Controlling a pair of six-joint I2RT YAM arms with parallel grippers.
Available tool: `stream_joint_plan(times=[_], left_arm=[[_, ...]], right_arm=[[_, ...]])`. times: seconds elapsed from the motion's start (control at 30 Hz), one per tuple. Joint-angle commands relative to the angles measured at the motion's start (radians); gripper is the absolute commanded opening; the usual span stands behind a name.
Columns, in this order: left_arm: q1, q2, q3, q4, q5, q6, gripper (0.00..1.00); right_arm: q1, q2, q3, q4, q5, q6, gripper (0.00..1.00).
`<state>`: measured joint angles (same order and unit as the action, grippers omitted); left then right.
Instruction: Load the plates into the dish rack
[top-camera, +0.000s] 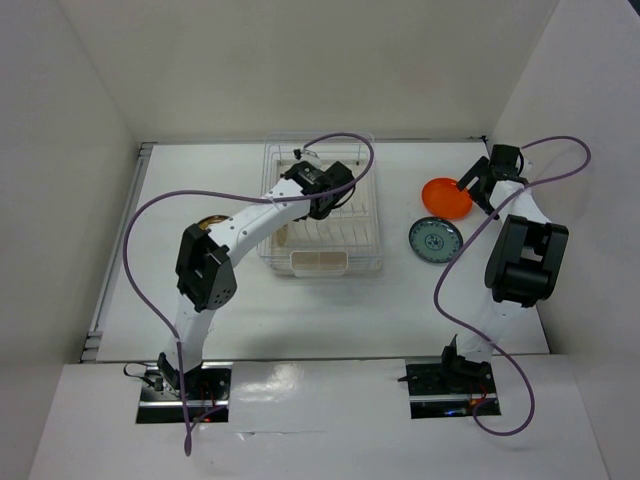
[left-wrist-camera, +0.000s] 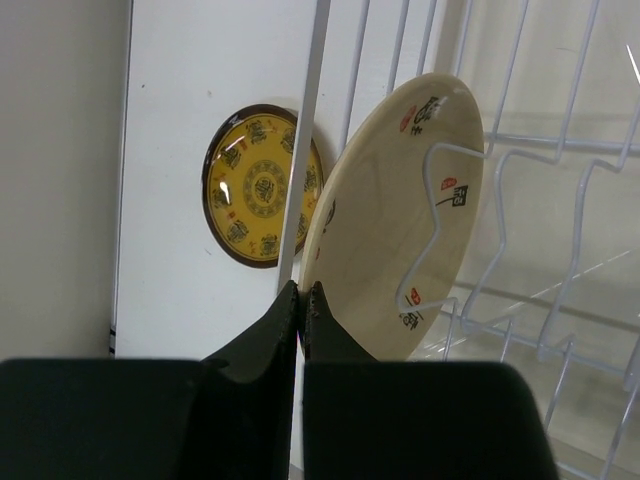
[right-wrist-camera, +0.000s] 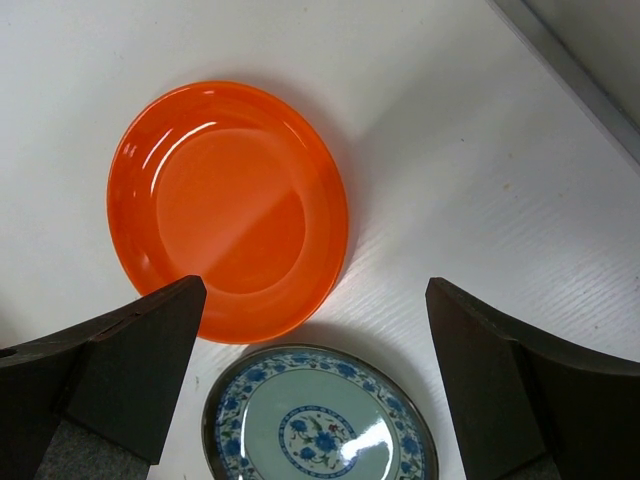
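Plates sit in three places across the counter (top-camera: 250, 300). Farthest left, the yellow plate (left-wrist-camera: 262, 185) lies flat, face up, just outside the left wall of the dish rack (top-camera: 375, 230). The rack has its beige holder (top-camera: 318, 262) at the near end. Inside, the pale beige plate (left-wrist-camera: 390, 200) stands on edge between upright tines, its top leaning over to one side, and one wire crosses its face. The left hand (left-wrist-camera: 302, 292) is above the rack with its fingers pressed together, gripping the beige plate. The tips are right at the beige plate's lower rim.

A strip of bare counter separates the rack from the blue-patterned plate (right-wrist-camera: 320, 420), which lies flat. The orange plate (right-wrist-camera: 230, 205) lies flat just beyond it on the far side, near the counter's right edge. The right hand (right-wrist-camera: 315, 300) hovers over both plates' neighbouring rims, spread wide and holding nothing.
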<state>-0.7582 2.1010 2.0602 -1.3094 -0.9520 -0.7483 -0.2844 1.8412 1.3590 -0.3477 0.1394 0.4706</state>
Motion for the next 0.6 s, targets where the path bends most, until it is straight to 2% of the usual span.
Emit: stream_joint_plan(times=[0.0,0.4,0.43,0.5,0.57], left_arm=[[-0.01,-0.035,-0.031,-0.051,0.044,-0.065,0.0],[0.037,-0.044,-0.072,-0.051,0.064,-0.086,0.0],[0.037,-0.044,-0.072,-0.051,0.064,-0.086,0.02],[0.046,-0.044,-0.072,-0.051,0.075,-0.086,0.13],[0.046,-0.035,-0.072,-0.051,0.075,-0.086,0.3]], right_arm=[[-0.006,0.006,0.045,-0.026,0.0,-0.006,1.0],[-0.006,0.006,0.063,-0.036,-0.011,-0.015,1.0],[-0.006,0.006,0.063,-0.036,-0.011,-0.015,1.0],[-0.006,0.015,0.063,-0.036,-0.02,-0.015,1.0],[-0.006,0.015,0.063,-0.036,-0.02,-0.015,1.0]])
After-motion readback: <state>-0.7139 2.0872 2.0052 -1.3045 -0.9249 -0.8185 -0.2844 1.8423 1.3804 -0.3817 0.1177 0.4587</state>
